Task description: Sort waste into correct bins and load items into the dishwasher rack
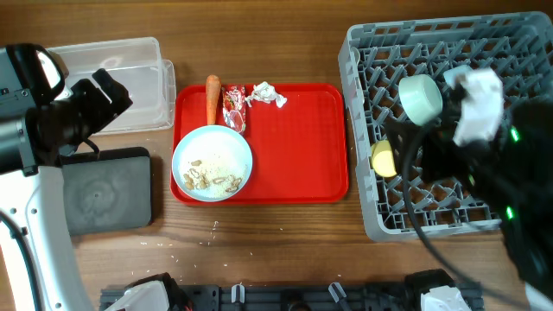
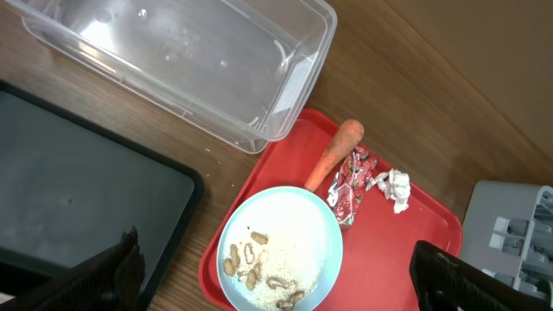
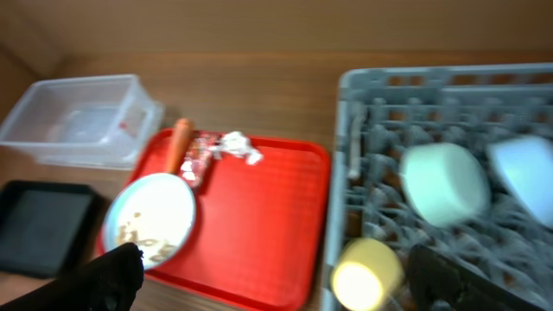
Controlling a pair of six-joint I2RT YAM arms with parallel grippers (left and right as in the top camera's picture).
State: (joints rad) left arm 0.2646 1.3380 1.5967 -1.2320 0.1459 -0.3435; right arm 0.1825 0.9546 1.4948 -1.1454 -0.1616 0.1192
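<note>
Seen from overhead, the red tray [image 1: 294,147] lay at the middle of the table [image 1: 285,43]. The clear tub [image 1: 143,82] stood toward 10 o'clock from it and the black tray [image 1: 108,194] toward 8 o'clock, the two close together. The grey rack [image 1: 352,121] sat at 3 o'clock, just beside the red tray's edge.

The plate [image 1: 216,147] rested in the red tray's 8 o'clock corner, reaching its left rim, with peanut shells [image 1: 207,180] and crumbs scattered on its 6 o'clock half. The carrot [image 1: 212,99] lay at 12 o'clock from the plate, pointing along the 12-to-6 line, its near end at the plate's rim. The wrapper [image 1: 233,108] lay just beside the carrot on its 3 o'clock side, and the paper scrap [image 1: 268,93] just beside the wrapper toward 2 o'clock.

Inside the rack, the mint bowl [image 1: 421,99] was tipped on its side among the pegs, and the yellow cup [image 1: 384,158] sat at 7 o'clock from it. The right wrist view, blurred, showed a pale blue bowl [image 3: 523,168] at 3 o'clock from the mint bowl.

The left claw [image 2: 275,259] hung at 9 o'clock from the red tray, above where tub and black tray meet, its fingers [image 2: 112,276] spread wide and gripping nothing. The right claw [image 3: 276,263] hung over the rack, its fingers [image 3: 112,276] likewise spread apart with nothing between them.
</note>
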